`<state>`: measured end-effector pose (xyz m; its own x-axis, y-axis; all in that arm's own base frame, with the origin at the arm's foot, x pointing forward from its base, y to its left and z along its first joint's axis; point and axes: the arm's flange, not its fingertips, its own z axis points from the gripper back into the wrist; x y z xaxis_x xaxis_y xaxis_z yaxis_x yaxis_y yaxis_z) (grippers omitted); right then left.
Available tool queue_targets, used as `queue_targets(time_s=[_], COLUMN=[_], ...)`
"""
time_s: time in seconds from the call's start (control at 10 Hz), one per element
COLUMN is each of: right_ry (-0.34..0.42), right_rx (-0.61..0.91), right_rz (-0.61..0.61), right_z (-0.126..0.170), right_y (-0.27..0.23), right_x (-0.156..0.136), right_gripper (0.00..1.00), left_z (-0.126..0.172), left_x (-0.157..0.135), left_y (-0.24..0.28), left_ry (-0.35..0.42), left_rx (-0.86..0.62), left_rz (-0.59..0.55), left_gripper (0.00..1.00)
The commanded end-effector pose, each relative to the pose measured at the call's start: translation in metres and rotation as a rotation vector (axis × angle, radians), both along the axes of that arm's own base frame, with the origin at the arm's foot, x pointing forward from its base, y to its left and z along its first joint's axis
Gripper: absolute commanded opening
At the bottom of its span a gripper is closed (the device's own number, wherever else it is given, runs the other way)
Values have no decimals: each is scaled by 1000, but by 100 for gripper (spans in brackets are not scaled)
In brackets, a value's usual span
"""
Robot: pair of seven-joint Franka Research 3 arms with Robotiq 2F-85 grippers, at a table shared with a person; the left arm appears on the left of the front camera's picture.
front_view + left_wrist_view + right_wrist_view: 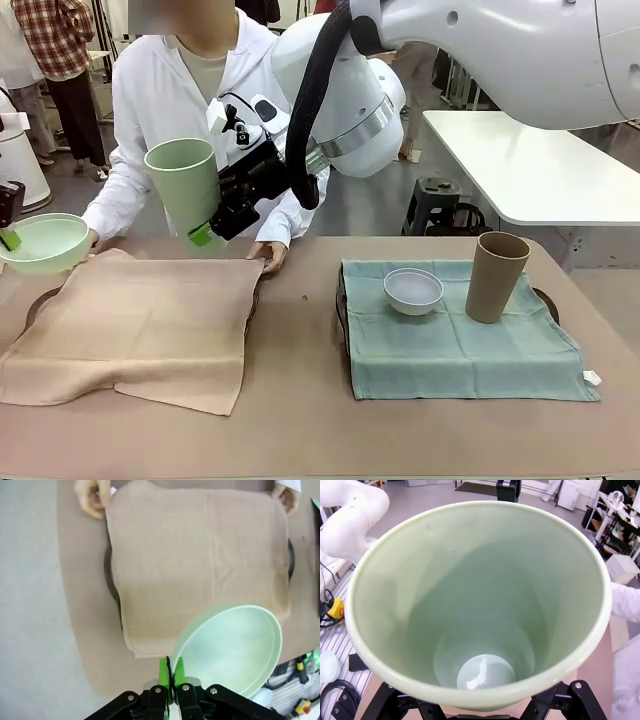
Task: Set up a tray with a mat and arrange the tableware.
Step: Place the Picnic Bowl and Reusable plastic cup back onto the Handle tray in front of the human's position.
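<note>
1. Right gripper (205, 235) fingers clamp the base of the green cup (185, 185); cup upright, above the far edge of the tan mat (140, 325).
2. Left gripper (171, 672) fingers pinch the rim of the green bowl (235, 647), at the mat's left edge.
3. The tray under the mat is mostly hidden.
4. A person's hand (270, 255) holds the mat's far corner.

Left tray (111, 577) mostly hidden under tan mat (140, 325). Right tray (343, 305) mostly covered by teal mat (460, 345). Right gripper fingers visible at base of tall green cup (185, 185). Pale green bowl (42, 243) cut by front view's left edge.
</note>
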<state>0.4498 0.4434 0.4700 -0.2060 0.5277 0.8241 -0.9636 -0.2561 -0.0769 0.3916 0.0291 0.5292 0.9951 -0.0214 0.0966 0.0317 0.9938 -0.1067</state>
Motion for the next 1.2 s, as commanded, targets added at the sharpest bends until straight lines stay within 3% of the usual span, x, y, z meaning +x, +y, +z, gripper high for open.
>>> queue_targets(time_s=[0.0,1.1], right_ry=[-1,-1], right_rx=[5,5], right_rz=[1,1], right_z=[2,2], right_y=[-2,-2], right_x=[-2,-2], right_gripper=[0,0], left_z=[0,0], left_x=[1,1], left_y=[0,0], left_ry=[-5,-5], left_rx=[1,1], left_rz=[-5,-5], left_gripper=[0,0])
